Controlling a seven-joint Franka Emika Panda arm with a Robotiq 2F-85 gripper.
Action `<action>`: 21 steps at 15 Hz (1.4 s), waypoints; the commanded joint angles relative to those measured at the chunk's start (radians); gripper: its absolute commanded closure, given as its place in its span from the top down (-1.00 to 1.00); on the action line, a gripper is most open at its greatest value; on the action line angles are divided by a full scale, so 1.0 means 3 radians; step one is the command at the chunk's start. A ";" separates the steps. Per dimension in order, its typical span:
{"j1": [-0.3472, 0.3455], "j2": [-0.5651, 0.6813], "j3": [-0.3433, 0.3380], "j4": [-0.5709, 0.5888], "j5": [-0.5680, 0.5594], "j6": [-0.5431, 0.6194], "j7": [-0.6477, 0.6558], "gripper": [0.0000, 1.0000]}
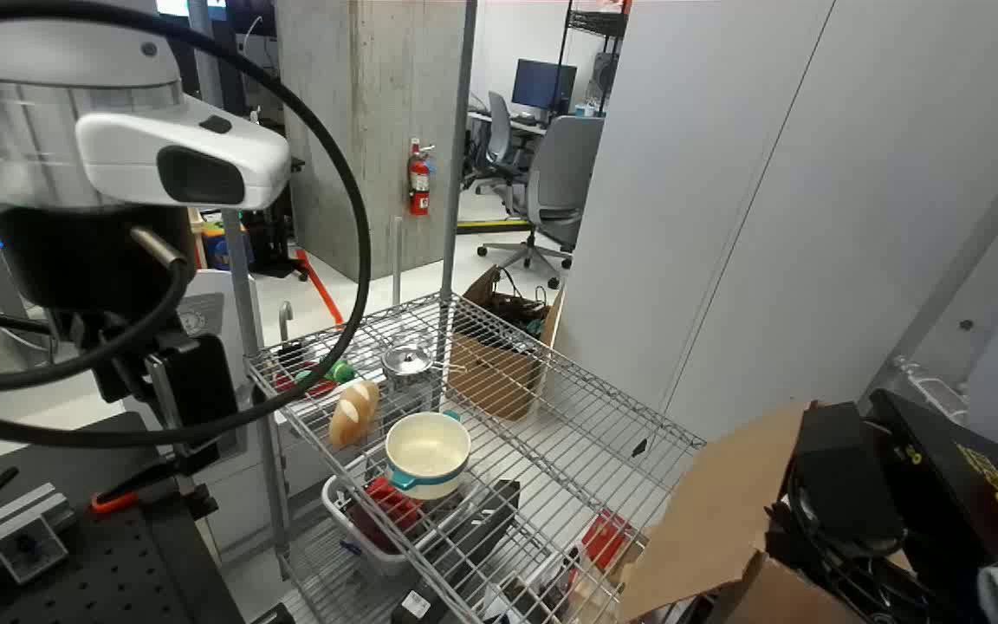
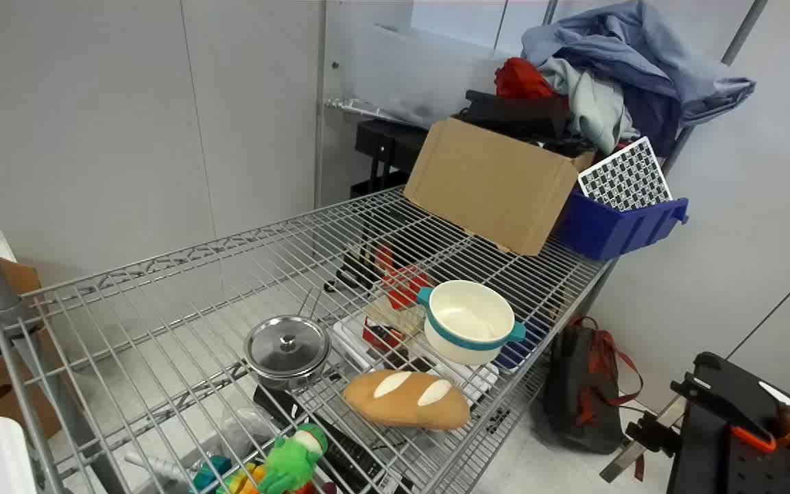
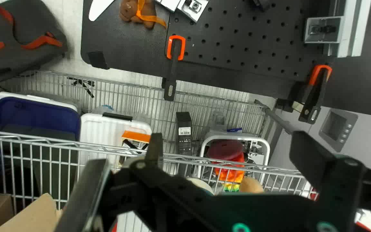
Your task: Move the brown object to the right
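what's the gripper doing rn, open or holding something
Gripper: open, holding nothing; the bread lies on the rack.

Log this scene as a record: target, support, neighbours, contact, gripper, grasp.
target: bread loaf, orange-brown, pale-slashed
support: wire shelf
neighbours: teal-handled cream pot; lidded metal pot; green plush toy
contact: loaf apart from both pots
gripper: open
grasp: none, loaf not held
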 commanded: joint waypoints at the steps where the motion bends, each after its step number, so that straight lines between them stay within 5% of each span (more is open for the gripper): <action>1: -0.0031 0.0003 0.0032 0.0004 0.0023 -0.0005 -0.0017 1.00; 11: -0.0013 0.0065 0.0030 0.0026 0.0034 0.0028 -0.0020 1.00; 17: 0.0347 0.0951 0.0143 0.0287 0.0295 0.0668 -0.0054 1.00; 21: 0.0625 0.1579 0.0417 0.0488 0.0534 0.1134 -0.0045 1.00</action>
